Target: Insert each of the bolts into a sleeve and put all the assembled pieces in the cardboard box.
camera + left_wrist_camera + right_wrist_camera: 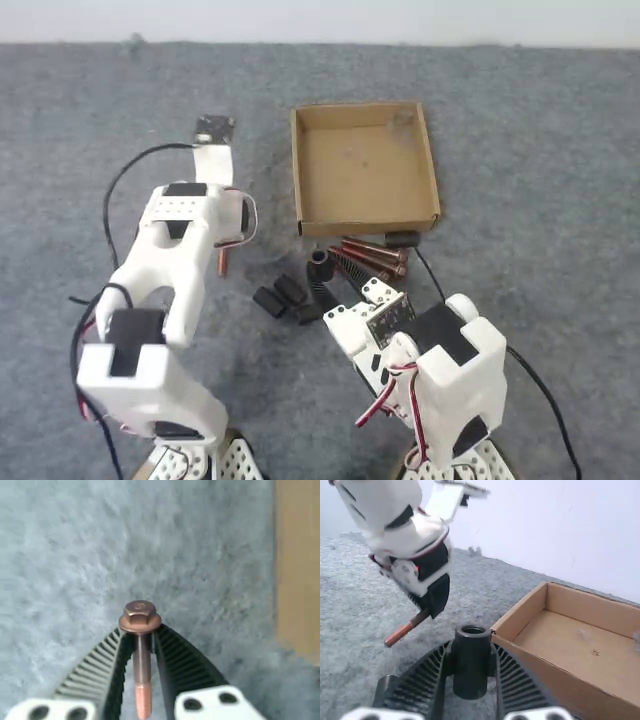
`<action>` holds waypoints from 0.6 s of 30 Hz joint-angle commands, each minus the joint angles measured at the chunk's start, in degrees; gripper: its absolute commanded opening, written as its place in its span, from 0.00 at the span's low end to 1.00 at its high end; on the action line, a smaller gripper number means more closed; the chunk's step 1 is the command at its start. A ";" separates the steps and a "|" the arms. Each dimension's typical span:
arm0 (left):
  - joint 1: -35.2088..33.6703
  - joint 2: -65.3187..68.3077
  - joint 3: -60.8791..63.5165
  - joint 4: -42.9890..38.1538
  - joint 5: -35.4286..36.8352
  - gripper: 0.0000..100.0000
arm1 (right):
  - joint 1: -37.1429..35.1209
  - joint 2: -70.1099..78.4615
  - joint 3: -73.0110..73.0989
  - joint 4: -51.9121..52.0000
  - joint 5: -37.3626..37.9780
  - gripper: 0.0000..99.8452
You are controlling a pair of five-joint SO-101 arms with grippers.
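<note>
Your cardboard box lies on the carpet, your left gripper clamps a copper bolt beside its near corner, and your right gripper pinches a black sleeve upright just before its near wall.

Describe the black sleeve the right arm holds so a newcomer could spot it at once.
Start at the cardboard box and drop just below its front-left corner. There the right gripper holds one black sleeve; unlike the other sleeves lying flat on the carpet, it stands upright, hole facing up.
</note>
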 commanded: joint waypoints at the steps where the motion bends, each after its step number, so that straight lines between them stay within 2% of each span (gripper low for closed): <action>1: 0.53 -12.92 0.04 -1.41 5.80 0.01 | -0.40 -2.77 1.41 -1.45 0.79 0.01; 5: 1.23 -21.45 4.35 -6.59 6.33 0.01 | -0.40 -2.77 1.41 -1.36 0.79 0.01; 18: 13.36 -51.43 32.84 -37.36 6.42 0.01 | -0.40 -2.68 1.41 -1.36 0.70 0.01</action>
